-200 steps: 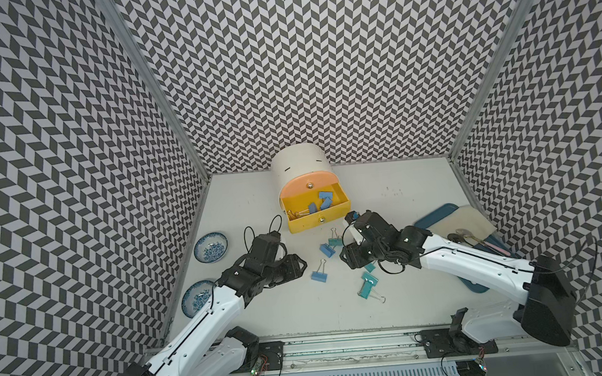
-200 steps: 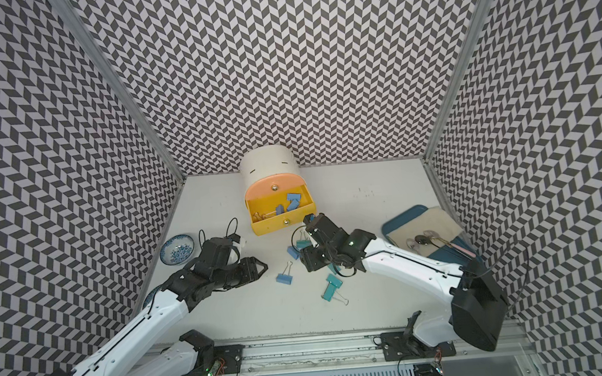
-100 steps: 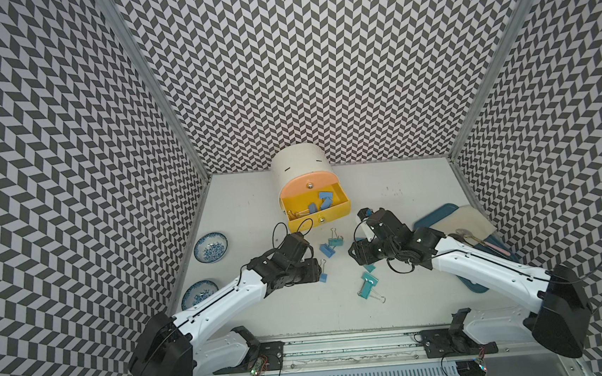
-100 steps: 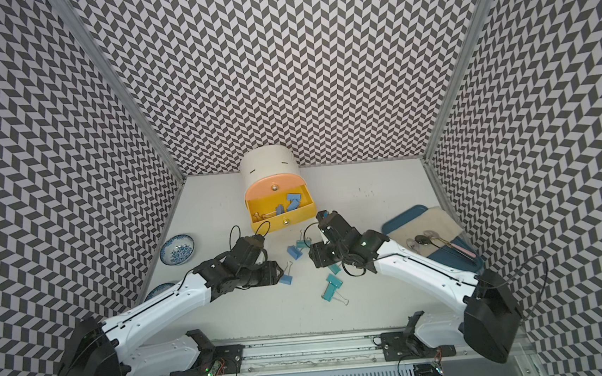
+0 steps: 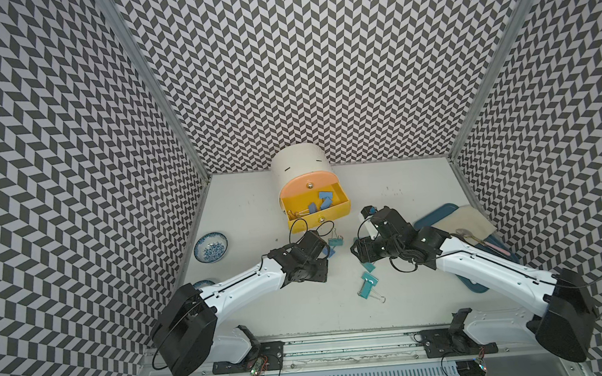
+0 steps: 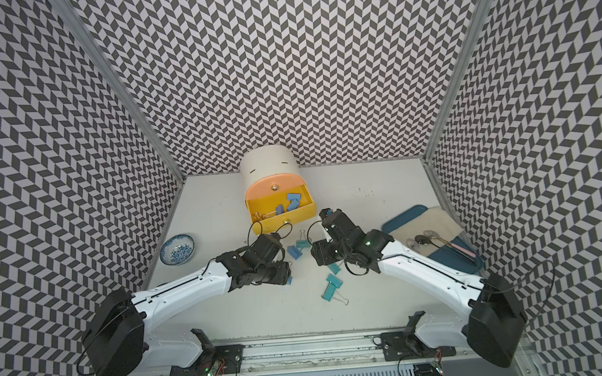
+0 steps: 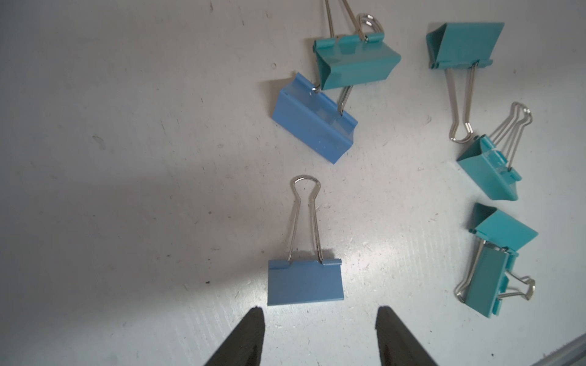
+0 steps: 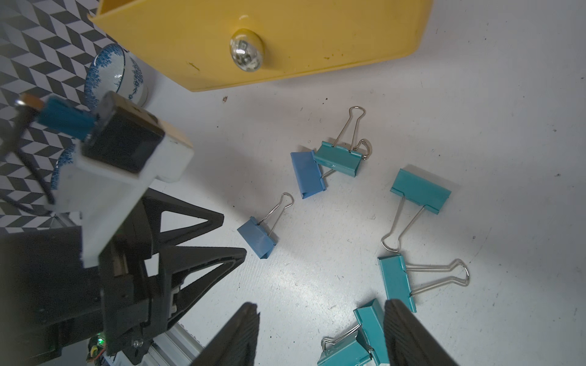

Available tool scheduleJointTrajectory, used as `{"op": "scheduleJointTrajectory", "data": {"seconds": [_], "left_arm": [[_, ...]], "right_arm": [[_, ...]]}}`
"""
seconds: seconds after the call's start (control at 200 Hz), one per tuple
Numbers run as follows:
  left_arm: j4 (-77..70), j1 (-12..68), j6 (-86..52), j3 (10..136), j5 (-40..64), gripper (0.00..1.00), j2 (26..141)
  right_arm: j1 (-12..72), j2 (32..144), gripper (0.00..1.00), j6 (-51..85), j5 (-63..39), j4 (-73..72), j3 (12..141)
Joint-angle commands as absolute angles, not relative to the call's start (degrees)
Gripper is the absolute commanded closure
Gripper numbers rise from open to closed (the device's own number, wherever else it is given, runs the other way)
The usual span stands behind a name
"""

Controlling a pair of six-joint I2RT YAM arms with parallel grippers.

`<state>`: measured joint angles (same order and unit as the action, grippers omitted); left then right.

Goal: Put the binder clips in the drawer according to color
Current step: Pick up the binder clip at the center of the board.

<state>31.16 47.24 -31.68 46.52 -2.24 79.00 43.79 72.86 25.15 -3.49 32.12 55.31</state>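
Cabinet (image 5: 299,165): white and round-topped, at 12 o'clock on the table (image 5: 320,312) in both top views; its peach drawer (image 5: 292,187) is shut.
Yellow drawer (image 5: 331,214): pulled out toward 6 o'clock, with the stored blue clips (image 5: 324,199) lying inside.
Loose clips: two blue and five teal clips (image 7: 488,174) lie at the table centre, at 6 o'clock from the drawer front.
Left gripper (image 7: 319,313): jaws spread wide with nothing between them. The near blue clip (image 7: 305,282) lies flat just ahead of the fingertips, untouched.
Far blue clip (image 7: 314,120): touches one teal clip.
Right gripper (image 8: 322,309): jaws spread wide, gripping nothing. One teal clip lies beside the inner face of one finger; whether they touch cannot be told.
Bowl (image 5: 211,247): blue-patterned, at 9 o'clock by the wall.
Tray (image 5: 437,215): blue, at 3 o'clock, partly under the right arm.
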Motion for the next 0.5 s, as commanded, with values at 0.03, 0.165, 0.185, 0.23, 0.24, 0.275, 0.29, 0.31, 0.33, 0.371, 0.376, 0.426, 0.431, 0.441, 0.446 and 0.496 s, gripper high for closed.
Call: {"op": "scheduleJointTrajectory", "data": {"seconds": [0.03, 0.165, 0.185, 0.23, 0.24, 0.275, 0.29, 0.31, 0.33, 0.371, 0.376, 0.426, 0.431, 0.441, 0.446, 0.496], "left_arm": [[31.38, 49.03, -30.40, 47.87, -4.65, 0.39, 81.68], [31.98, 49.94, -30.46, 48.60, -6.27, 0.39, 84.11], [32.12, 49.97, -30.42, 48.65, -6.51, 0.39, 84.34], [32.38, 50.11, -30.36, 48.80, -7.09, 0.39, 84.76], [32.46, 50.10, -30.35, 48.78, -7.16, 0.39, 84.84], [32.56, 50.12, -30.41, 48.85, -7.46, 0.39, 85.10], [32.60, 50.18, -30.40, 48.81, -7.54, 0.39, 85.20], [32.61, 50.23, -30.39, 48.86, -7.68, 0.39, 85.25], [32.68, 50.19, -30.40, 48.88, -7.78, 0.39, 85.40], [32.76, 50.33, -30.30, 49.00, -8.03, 0.39, 85.66], [32.77, 50.30, -30.27, 48.98, -8.06, 0.39, 85.68], [32.87, 50.39, -30.28, 49.05, -8.25, 0.39, 86.00], [32.87, 50.38, -30.30, 49.05, -8.30, 0.39, 86.02], [32.87, 50.37, -30.27, 49.04, -8.32, 0.39, 86.10], [32.87, 50.36, -30.30, 49.09, -8.33, 0.39, 86.12], [32.87, 50.49, -30.22, 49.19, -8.50, 0.39, 86.43]], "right_arm": [[43.25, 71.62, 0.33, 25.07, -3.54, 30.95, 55.01], [43.14, 72.05, 0.33, 24.79, -3.86, 31.00, 55.45], [43.15, 72.05, 0.34, 24.79, -3.86, 31.02, 55.50], [43.02, 72.07, 0.34, 24.70, -3.94, 31.02, 55.62], [43.06, 72.07, 0.33, 24.70, -3.95, 31.00, 55.63], [43.07, 72.13, 0.34, 24.68, -3.88, 31.02, 55.63], [43.07, 72.18, 0.34, 24.62, -3.95, 31.03, 55.63], [43.07, 72.16, 0.34, 24.61, -3.88, 31.00, 55.62], [43.02, 72.16, 0.34, 24.61, -3.92, 31.01, 55.57], [42.98, 72.16, 0.34, 24.57, -3.93, 30.94, 55.55], [42.98, 72.16, 0.34, 24.59, -3.94, 30.98, 55.55], [42.98, 72.23, 0.34, 24.61, -3.94, 31.01, 55.55], [42.98, 72.24, 0.34, 24.57, -3.95, 30.97, 55.55], [42.98, 72.24, 0.34, 24.60, -3.95, 30.92, 55.55], [42.98, 72.29, 0.34, 24.65, -3.95, 30.93, 55.55], [42.98, 72.28, 0.34, 24.61, -3.95, 30.94, 55.63]]}}
